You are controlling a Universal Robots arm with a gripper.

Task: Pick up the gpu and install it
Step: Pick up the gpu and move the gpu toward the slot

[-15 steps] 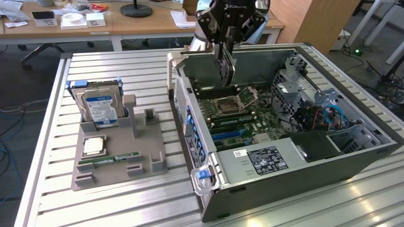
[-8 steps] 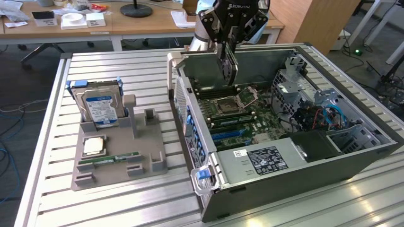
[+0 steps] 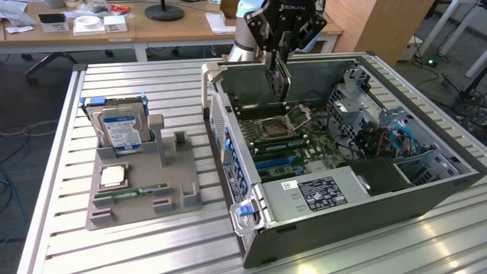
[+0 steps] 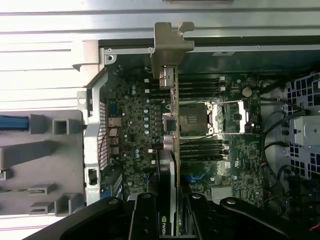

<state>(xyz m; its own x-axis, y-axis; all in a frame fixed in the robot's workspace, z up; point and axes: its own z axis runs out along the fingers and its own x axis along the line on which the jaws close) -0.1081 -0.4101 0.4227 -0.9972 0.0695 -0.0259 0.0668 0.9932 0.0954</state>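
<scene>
One gpu [image 3: 280, 80] is seen in the exterior view, hung upright above the open computer case [image 3: 426, 191], with the gripper [image 3: 279, 60] jaws clamped on it. In the wrist view, its silver bracket [image 4: 170, 42] is held over the motherboard [image 4: 130, 115]. The card is judged light, stiff and fragile, best gripped by the board's edges.

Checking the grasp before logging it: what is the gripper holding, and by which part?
The gripper holds the gpu edge-on over the open case, clamped at the end opposite its silver bracket.
</scene>
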